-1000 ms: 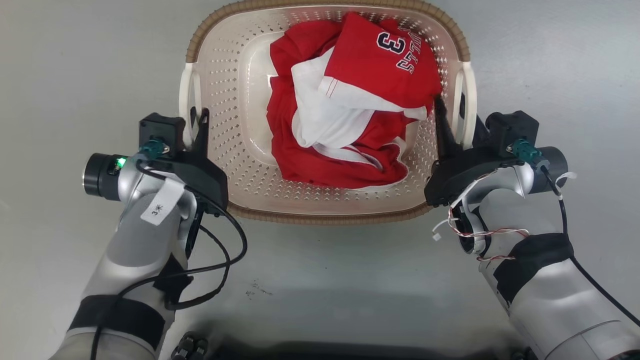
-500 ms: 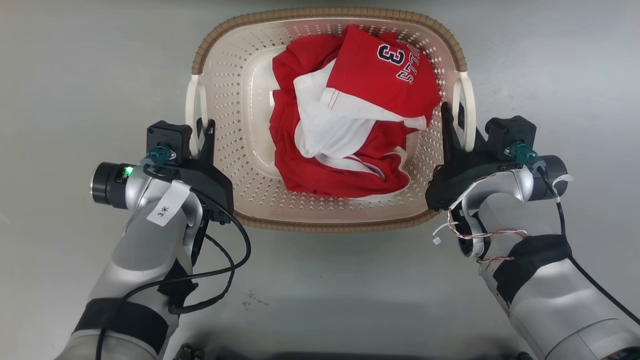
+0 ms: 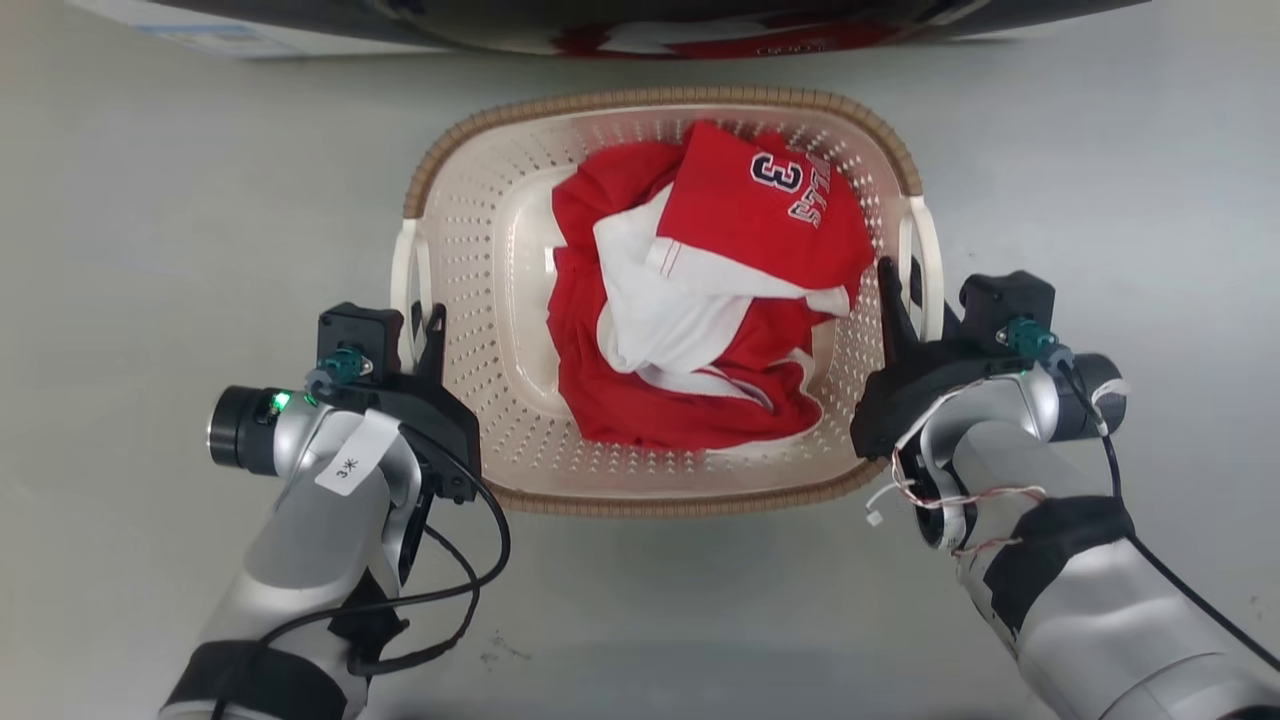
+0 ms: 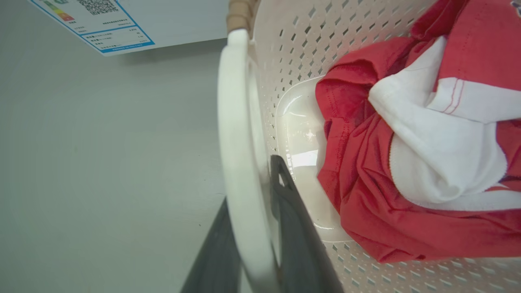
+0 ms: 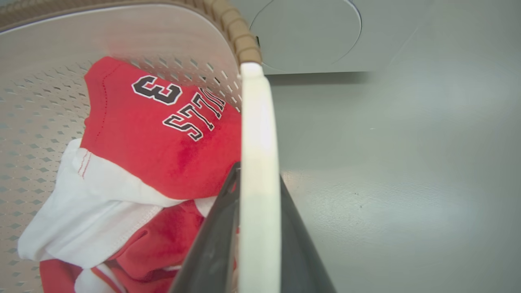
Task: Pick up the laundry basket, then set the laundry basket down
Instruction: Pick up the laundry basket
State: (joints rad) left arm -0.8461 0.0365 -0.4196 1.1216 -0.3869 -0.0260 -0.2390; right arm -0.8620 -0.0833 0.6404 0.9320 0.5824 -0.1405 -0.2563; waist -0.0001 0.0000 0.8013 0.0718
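The laundry basket (image 3: 660, 503) stayed pinched at its sides by the left claw (image 3: 425, 325) and right claw (image 3: 900, 290) yet shrank in the head view, so was probably being lowered

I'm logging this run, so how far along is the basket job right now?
Done: the left gripper and right gripper are each shut on a white side handle of the laundry basket, as both wrist views show. In hand: the carry, with red and white clothes inside; whether it is off the floor I cannot tell. Left: setting it down and letting go.
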